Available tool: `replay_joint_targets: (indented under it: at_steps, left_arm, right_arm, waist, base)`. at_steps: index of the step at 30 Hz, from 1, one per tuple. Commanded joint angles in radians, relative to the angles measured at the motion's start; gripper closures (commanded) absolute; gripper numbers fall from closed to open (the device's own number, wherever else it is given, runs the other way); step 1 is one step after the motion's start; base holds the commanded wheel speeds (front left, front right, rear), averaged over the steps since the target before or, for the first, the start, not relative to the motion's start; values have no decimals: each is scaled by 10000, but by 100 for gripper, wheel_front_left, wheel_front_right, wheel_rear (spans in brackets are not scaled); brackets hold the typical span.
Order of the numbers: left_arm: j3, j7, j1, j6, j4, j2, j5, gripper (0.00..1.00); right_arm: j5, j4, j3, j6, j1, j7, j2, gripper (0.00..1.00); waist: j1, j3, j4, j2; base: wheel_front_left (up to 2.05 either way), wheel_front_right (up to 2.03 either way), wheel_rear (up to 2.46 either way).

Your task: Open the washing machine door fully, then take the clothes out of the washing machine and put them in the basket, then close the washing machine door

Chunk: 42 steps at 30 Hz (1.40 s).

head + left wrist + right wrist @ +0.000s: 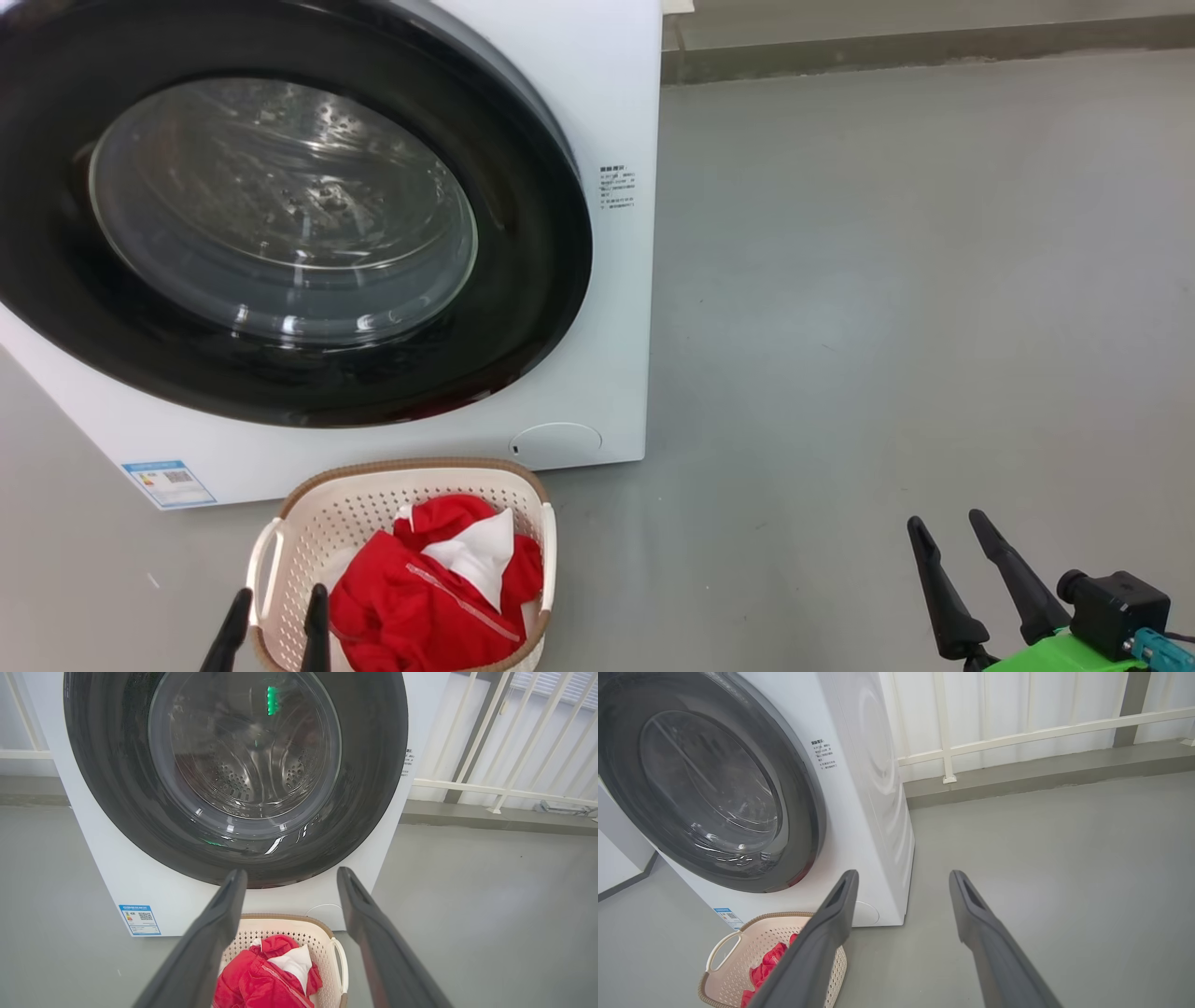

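The white washing machine (611,112) (140,886) (864,765) stands before me with its round black-rimmed glass door (280,205) (233,765) (705,779) shut flat against the front. On the floor in front of it sits the cream basket (317,509) (322,933) (728,956), and the red and white clothes (439,583) (266,980) (763,968) lie inside it. My left gripper (277,602) (289,875) hangs open over the basket's near left edge, holding nothing. Off to the right, my right gripper (945,521) (903,877) is open above bare floor.
Grey floor (887,308) spreads wide to the right of the machine. A white railing (1017,735) on a low grey kerb runs behind it. A blue label (170,482) and a round flap (555,441) mark the machine's lower front.
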Motion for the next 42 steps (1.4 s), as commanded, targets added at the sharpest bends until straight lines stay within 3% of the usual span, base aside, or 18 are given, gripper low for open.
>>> replay_joint_targets:
  at_steps: [1,42]
  left_arm:
    - [362,-120,-123,-55,-301,93,99,0]
    - [464,-120,53,-55,-400,93,-27,0]
  right_arm:
    - [-167,-301,174,-11,-54,-65,-126,0]
    - [-266,-453,-85,-11,337,-65,-54,0]
  waist:
    - [0,-14,1,0]
    - [0,-73,-64,0]
  base:
    - [0,0,0]
    - [0,0,0]
